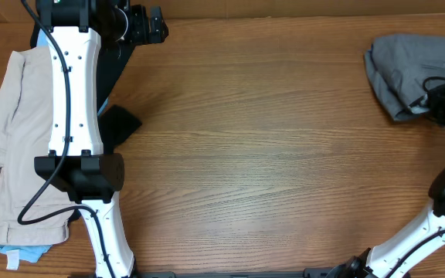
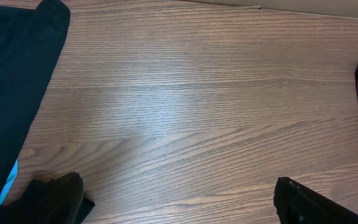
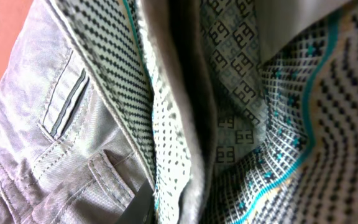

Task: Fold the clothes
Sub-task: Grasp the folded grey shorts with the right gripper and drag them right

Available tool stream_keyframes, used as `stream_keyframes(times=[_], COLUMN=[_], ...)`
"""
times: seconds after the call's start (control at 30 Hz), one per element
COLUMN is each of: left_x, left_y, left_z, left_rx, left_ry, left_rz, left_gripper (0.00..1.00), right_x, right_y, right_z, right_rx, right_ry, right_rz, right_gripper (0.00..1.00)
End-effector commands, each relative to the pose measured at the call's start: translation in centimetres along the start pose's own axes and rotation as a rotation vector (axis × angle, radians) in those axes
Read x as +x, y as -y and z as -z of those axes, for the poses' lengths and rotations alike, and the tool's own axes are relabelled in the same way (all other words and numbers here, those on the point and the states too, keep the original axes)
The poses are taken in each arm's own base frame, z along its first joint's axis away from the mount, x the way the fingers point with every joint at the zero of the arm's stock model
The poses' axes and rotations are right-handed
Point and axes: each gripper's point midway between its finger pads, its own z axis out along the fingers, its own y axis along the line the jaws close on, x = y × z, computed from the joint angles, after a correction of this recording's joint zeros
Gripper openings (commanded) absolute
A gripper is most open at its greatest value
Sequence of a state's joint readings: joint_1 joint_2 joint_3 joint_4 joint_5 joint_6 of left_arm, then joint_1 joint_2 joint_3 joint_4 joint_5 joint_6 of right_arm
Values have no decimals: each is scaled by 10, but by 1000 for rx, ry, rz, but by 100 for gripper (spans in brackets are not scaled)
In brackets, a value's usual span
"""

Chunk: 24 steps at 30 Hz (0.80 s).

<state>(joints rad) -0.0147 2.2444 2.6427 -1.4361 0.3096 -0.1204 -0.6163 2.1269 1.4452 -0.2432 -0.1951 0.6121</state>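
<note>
Item: one pair of grey shorts (image 1: pixel 404 73), mid-grey woven cloth, lying at the far right corner of the table (image 1: pixel 269 154) in a compact, folded bundle with a fairly flat top panel and a folded edge visible. Condition: folded; a folded edge is evident. The right wrist view is filled with the garment at very close range, showing a belt loop, a stitched buttonhole and the patterned lining (image 3: pixel 278 124) turned outward, so the waistband area is open and twisted rather than laid flat. Right gripper (image 1: pixel 441 100): set at the near edge of the bundle, jaws drawn nearly together; with cloth crowding its camera this reads as a pinch on the grey shorts, though the fingertips themselves are not clearly shown. Left gripper (image 2: pixel 176 193): at the far left of the table, jaws spread wide, nothing between them, bare wood below. Other stock, not part of the job: beige shorts (image 1: pixel 6 147) along the left edge, a black garment (image 1: pixel 118 123) beside them under the left arm, a light blue cloth (image 1: pixel 10 253) at the near left corner. Work outstanding, by estimate: little of it, namely setting the folded shorts in place and letting go.
</note>
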Motion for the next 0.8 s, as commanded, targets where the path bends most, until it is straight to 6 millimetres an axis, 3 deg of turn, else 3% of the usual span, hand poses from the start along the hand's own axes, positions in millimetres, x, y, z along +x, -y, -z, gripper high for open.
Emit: stream_keyframes(times=[0.0,0.4,0.43,0.47,0.5,0.53,0.57,0.67,0.77], left_x=[1,1,1,1,1,1,1,2,2], left_y=[1,1,1,1,1,1,1,1,1], left_z=[-5,-5,-5,-5,-5,-5,-5,-5,-5], left_rx=[-4,-4,-4,-4,-4,-4,-4,-4,-4], left_ry=[-8,-8,-8,-8,-8,-8,-8,-10,-12], left_rz=[-23,-23,-23,-23,-23,-23,-23,-22,-22], left_gripper=[100,100,100,100,100,100,100,100,100], right_x=[-19,-31,-31,-30,-28,-25,-24,-22,-34], right_y=[-24,-31,-31,-31,-29,-28,-24,-12,-1], right_z=[17,18,19,18,18,19,21,38,75], right_rx=[-53,-86,-86,-84,-80,-75,-65,-19,38], right_ry=[57,103,103,99,89,77,64,30,48], right_rz=[54,66,67,66,64,60,53,23,-10], right_gripper=[4,4,8,25,51,85,100,100,100])
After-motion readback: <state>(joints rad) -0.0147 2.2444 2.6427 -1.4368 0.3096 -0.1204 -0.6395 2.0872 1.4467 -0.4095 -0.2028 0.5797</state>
